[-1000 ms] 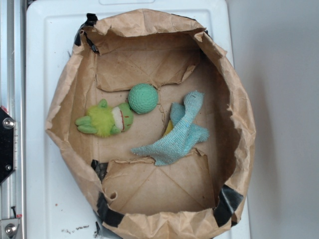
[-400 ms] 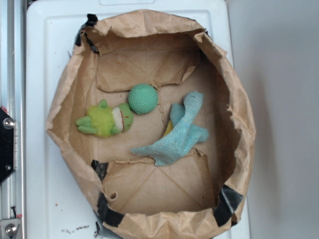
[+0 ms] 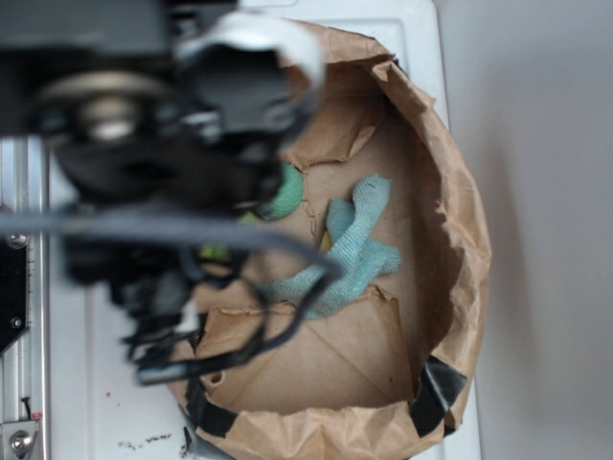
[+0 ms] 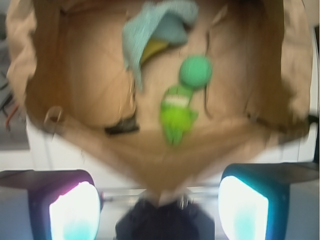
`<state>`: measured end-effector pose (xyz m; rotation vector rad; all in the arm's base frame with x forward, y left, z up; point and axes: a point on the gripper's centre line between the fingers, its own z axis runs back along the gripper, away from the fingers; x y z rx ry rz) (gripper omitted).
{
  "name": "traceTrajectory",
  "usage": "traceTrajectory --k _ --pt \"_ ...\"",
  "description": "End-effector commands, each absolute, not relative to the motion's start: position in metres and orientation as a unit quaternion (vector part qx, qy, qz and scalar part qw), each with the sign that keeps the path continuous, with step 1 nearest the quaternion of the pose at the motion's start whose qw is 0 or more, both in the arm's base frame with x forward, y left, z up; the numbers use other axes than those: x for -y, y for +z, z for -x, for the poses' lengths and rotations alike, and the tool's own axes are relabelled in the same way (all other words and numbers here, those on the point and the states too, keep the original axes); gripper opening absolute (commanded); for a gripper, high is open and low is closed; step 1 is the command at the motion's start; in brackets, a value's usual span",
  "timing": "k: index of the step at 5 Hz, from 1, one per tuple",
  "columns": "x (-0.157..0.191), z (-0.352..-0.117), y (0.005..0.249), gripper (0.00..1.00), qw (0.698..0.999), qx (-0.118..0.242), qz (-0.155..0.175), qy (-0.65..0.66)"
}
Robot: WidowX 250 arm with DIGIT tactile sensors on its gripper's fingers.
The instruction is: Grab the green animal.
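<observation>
The small fuzzy lime-green plush frog [image 4: 177, 112] lies on the creased floor of the shallow brown paper-bag tray [image 3: 460, 220], which has crumpled, rolled-down walls patched with black tape at the corners. In the wrist view the frog sits just right of frame centre, darker green head toward the top, a pale mouth band across it, stubby legs toward the bottom. Its head touches or nearly touches the round teal-green textured ball [image 4: 195, 71] just above and to the right; motion blur prevents telling which. In the exterior view the frog is almost wholly hidden behind the arm; only a sliver of lime green shows near [image 3: 215, 252].

The light blue-green terry cloth [image 3: 350, 259] lies crumpled right of centre in the exterior view, nubbly in texture, with a yellow patch showing at its edge. The tray rests on a white moulded plastic bench [image 3: 77, 383]. No writing or labels are legible in either view.

Change from the earlier exterior frames: the black robot arm [image 3: 163, 125], with trailing black cables, has entered and now covers the upper left of the frame, blurred, over the tray's left half. Frog, ball and cloth appear unmoved.

The gripper [image 4: 160, 202] has its fingers [image 4: 75, 207] spread wide, one at each lower corner of the wrist view, nothing between them, above the tray's near rim and well apart from the frog.
</observation>
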<state>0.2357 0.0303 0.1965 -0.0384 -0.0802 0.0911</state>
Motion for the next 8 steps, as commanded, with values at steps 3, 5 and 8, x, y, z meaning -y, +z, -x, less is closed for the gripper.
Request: traceTrajectory --k 3,5,8 --pt "-0.033 -0.259 0.122 1.0 0.993 0.09 -0.012 -0.07" --pt "-0.036 -0.267 0.069 1.0 0.99 0.066 -0.07 -0.1" --pt "-0.025 -0.268 0.022 1.0 0.993 -0.015 -0.041 -0.11"
